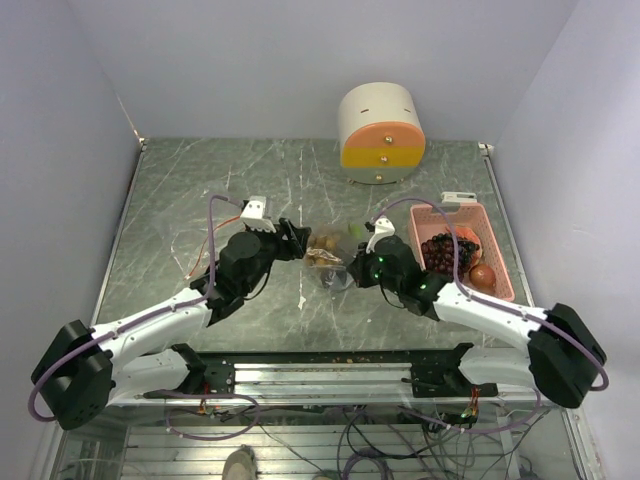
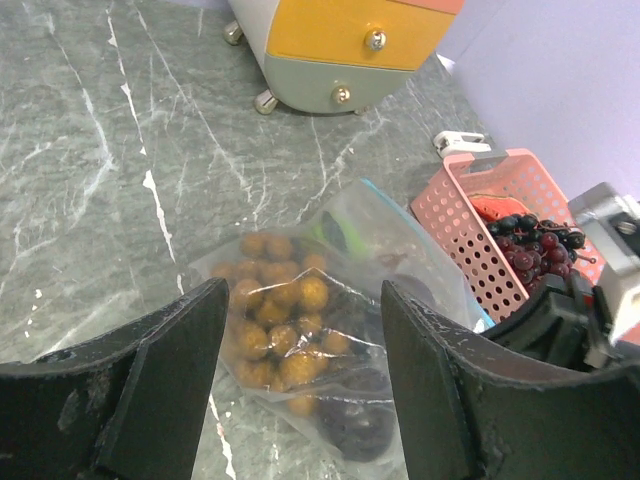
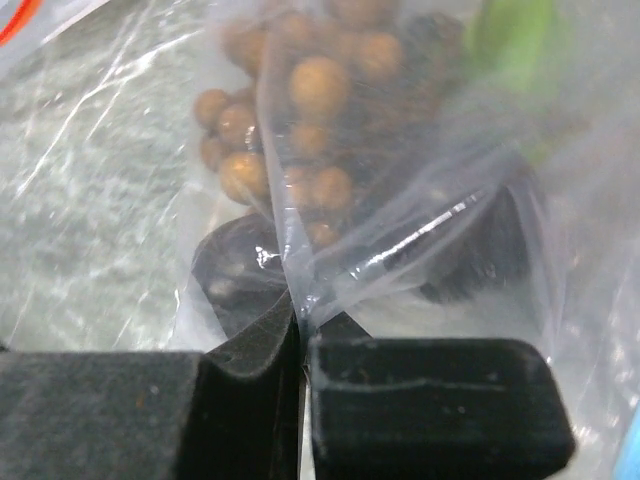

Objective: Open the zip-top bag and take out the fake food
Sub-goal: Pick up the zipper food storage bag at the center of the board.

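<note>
White arm links [image 1: 150, 325], black joints [image 1: 243, 262], lilac cables [image 1: 211, 225], black claw fingers [image 3: 430, 390]

We look down on a flat tabletop of dark grey-green, stone-look material veined with white [image 1: 200, 190]. Plain pale lavender-white panels close it in on three sides: a back wall [image 1: 280, 60], a left wall [image 1: 55, 150] and a right wall [image 1: 585, 140]. Near the far edge, right of centre, stands a small rounded cream cabinet [image 1: 381, 133] with orange, yellow and grey-green drawer fronts, round metal knobs and little ball feet. Along the near edge runs a silver metal rail [image 1: 330, 372], with a loose tangle of dark cables [image 1: 350, 440] below it. Soft, even light fills the enclosure, and we find the back wall brightest.
</note>
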Robot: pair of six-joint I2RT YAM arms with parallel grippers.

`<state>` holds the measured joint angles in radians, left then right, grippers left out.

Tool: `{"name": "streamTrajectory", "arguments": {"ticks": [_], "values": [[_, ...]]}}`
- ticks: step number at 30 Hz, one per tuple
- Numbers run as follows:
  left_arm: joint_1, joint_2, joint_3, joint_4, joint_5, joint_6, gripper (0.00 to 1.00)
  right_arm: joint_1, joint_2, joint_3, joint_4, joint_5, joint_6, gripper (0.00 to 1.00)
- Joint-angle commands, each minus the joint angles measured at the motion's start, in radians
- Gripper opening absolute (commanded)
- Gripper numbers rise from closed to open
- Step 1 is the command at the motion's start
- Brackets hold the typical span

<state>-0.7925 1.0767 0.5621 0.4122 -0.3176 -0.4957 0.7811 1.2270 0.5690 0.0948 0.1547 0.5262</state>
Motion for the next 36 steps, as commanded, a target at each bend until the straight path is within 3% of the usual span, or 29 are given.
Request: {"name": "streamTrajectory", "arguments": {"ticks": [1,4,5,7,9,10,11,13,16,18,21,24,29,36], "values": [[0.005,0.019,0.049,-0.010,0.008,-0.014,0.74,0.005,-0.089,0.013,-0.089,-0.150,-0.181,0.00],[0.021,0.101,0.104,-0.047,-0.008,-0.003,0.75,0.004,-0.145,-0.011,-0.131,-0.184,-0.188,0.00],[0.032,0.135,0.126,-0.049,0.006,-0.008,0.75,0.004,-0.163,-0.025,-0.139,-0.178,-0.164,0.06],[0.040,0.199,0.162,-0.024,0.039,-0.017,0.75,0.004,-0.195,-0.040,-0.175,-0.107,-0.099,0.45],[0.040,0.266,0.197,0.010,0.064,-0.026,0.74,0.005,-0.241,-0.044,-0.216,-0.066,-0.049,0.76],[0.041,0.306,0.220,0.019,0.069,-0.030,0.74,0.006,-0.269,-0.045,-0.231,-0.069,-0.031,0.83],[0.041,0.344,0.245,0.028,0.071,-0.029,0.74,0.006,-0.302,-0.050,-0.242,-0.070,-0.016,0.84],[0.041,0.435,0.308,0.016,0.077,-0.027,0.74,0.006,-0.368,-0.069,-0.254,-0.066,0.015,0.76],[0.041,0.548,0.390,0.007,0.101,-0.042,0.72,0.006,-0.416,-0.097,-0.272,-0.012,0.051,0.44],[0.039,0.603,0.444,-0.046,0.095,-0.078,0.70,0.006,-0.400,-0.098,-0.290,0.015,0.054,0.28],[0.024,0.644,0.476,-0.082,0.078,-0.091,0.69,0.006,-0.342,-0.097,-0.294,0.027,0.065,0.16],[-0.002,0.671,0.519,-0.167,0.060,-0.074,0.70,0.004,-0.284,-0.106,-0.276,0.057,0.091,0.08],[-0.040,0.681,0.512,-0.199,0.061,-0.059,0.71,-0.014,-0.157,-0.099,-0.259,0.100,0.124,0.04],[-0.077,0.604,0.402,-0.171,0.055,-0.096,0.71,-0.144,0.036,-0.041,-0.133,-0.011,0.077,0.02]]}}
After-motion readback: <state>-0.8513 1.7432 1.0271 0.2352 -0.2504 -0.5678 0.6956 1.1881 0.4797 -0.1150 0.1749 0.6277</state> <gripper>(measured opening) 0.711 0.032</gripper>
